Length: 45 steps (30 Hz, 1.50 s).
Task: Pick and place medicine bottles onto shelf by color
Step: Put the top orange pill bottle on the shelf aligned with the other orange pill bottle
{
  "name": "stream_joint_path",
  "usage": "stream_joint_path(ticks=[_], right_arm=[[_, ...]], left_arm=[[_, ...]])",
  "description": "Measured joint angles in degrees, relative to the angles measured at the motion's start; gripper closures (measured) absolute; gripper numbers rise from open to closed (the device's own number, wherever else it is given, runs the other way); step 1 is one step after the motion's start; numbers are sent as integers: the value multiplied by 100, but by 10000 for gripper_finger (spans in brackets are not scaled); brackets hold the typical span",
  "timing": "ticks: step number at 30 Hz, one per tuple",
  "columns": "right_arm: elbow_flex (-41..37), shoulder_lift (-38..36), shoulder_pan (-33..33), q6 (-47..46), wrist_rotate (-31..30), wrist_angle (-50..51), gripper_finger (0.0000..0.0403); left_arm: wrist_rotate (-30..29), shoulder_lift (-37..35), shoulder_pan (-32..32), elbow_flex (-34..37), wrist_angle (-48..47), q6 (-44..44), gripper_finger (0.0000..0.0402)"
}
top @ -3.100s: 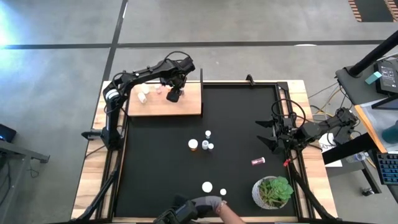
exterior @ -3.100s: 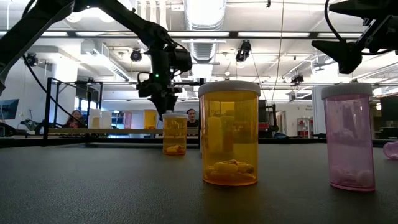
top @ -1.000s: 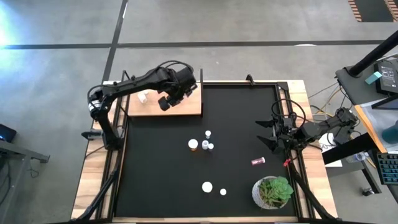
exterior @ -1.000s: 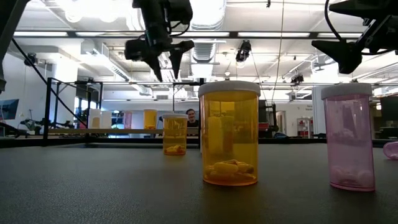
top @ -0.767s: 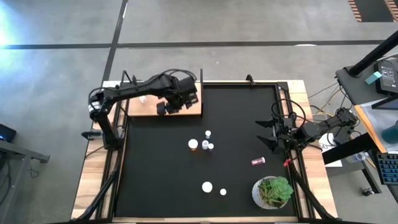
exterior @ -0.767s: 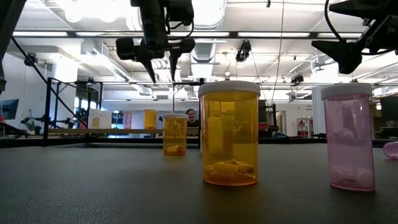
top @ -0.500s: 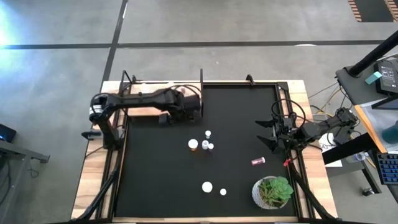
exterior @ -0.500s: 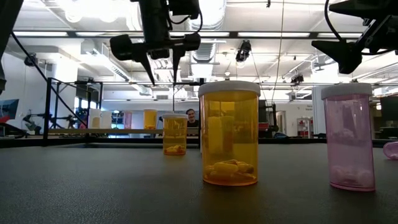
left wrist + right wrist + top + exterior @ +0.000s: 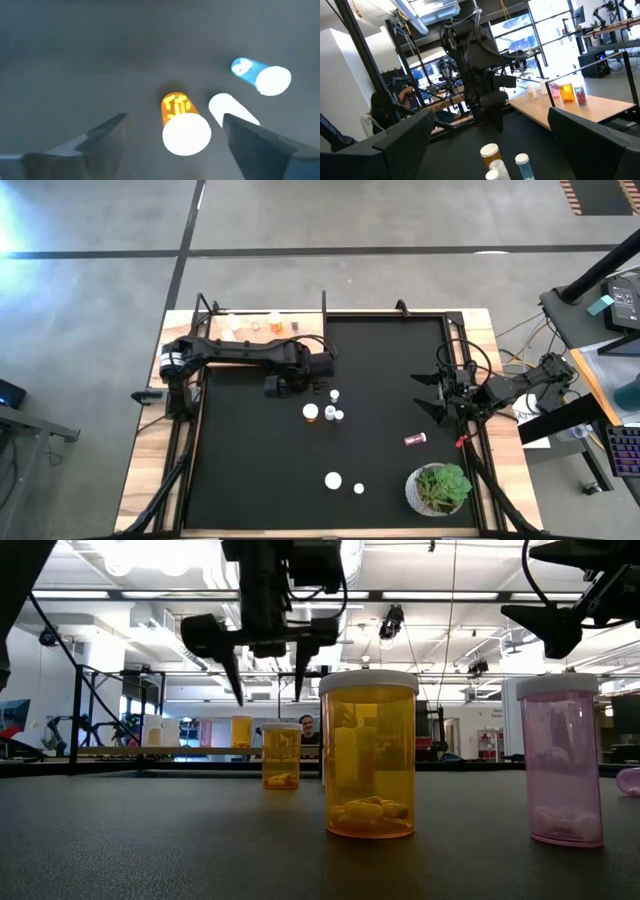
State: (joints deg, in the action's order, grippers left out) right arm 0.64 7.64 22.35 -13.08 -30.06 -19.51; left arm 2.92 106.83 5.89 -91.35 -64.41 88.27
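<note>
The left gripper (image 9: pixel 268 690), jaws apart and empty, hangs above the light, rigid orange bottle (image 9: pixel 181 121) near the mat's middle; grasp its smooth sides below the cap.

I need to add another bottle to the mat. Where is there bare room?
The mat's left half below the left hand is bare, as is the far right corner near the right hand. It is crowded around the centre bottle cluster and near the plant.
</note>
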Motion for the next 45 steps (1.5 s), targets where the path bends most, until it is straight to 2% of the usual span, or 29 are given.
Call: stream_joint_path(ticks=[8, 21, 26, 37, 45], right_arm=[[0, 0, 0, 0, 2, 6, 19], [0, 0, -2, 0, 0, -4, 19], [0, 0, -1, 0, 0, 3, 19], [0, 2, -2, 0, 2, 2, 19], [0, 2, -2, 2, 1, 0, 19]], left_arm=[[133, 310, -268, 0, 374, 280, 7], [327, 831, -302, 2, 273, 571, 16], [519, 902, -300, 4, 236, 542, 57], [549, 902, -302, 4, 168, 538, 218], [546, 858, -263, 9, -125, 485, 220]])
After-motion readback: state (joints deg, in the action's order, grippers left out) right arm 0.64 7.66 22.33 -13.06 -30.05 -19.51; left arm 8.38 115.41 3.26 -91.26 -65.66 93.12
